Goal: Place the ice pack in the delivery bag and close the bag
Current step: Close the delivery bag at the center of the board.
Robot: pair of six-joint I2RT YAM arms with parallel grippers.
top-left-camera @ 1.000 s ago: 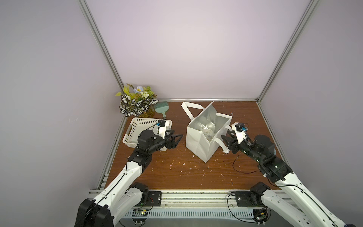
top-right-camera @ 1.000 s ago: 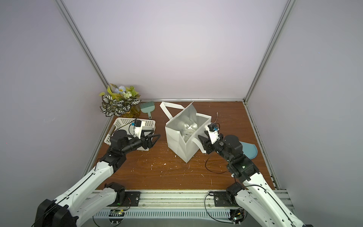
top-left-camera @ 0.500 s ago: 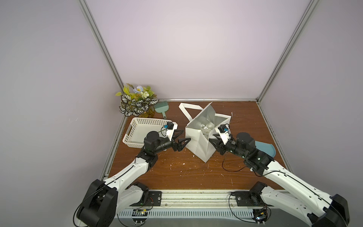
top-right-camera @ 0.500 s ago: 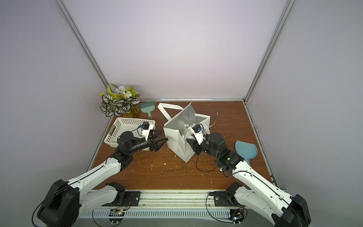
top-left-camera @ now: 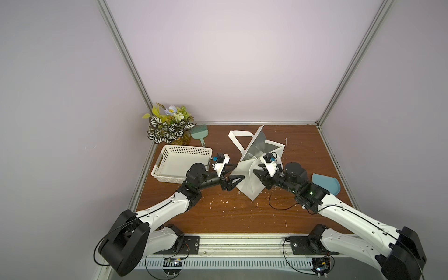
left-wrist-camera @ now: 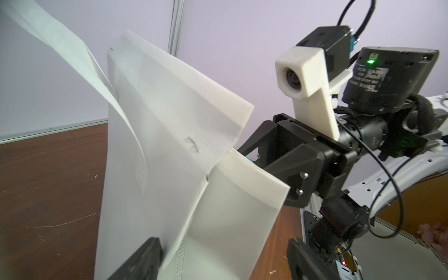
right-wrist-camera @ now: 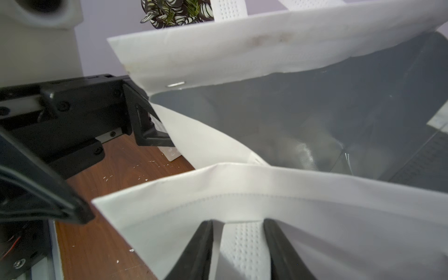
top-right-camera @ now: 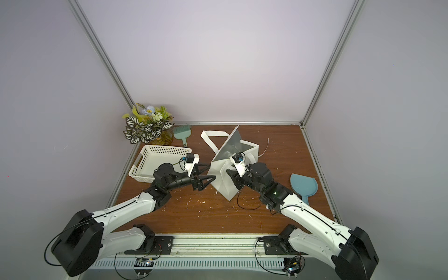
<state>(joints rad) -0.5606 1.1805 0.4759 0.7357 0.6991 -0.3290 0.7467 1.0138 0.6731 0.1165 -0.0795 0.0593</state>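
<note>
I cannot find the ice pack in any view. It is not on the bench (top-left-camera: pixel 218 218), and the foil lining (right-wrist-camera: pixel 315 109) of the delivery bag (top-left-camera: pixel 249 179) shows only a blurred sheen. My left pincer (top-left-camera: pixel 238 172) stands wide and holds nothing, its tips against the bag's side wall. My right pincer (right-wrist-camera: pixel 238 221) is part open, straddling a handle strap (right-wrist-camera: pixel 242 247) without clamping it. I expect the pack to be soft, slick and saggy, so I'd pinch gently across its middle.
</note>
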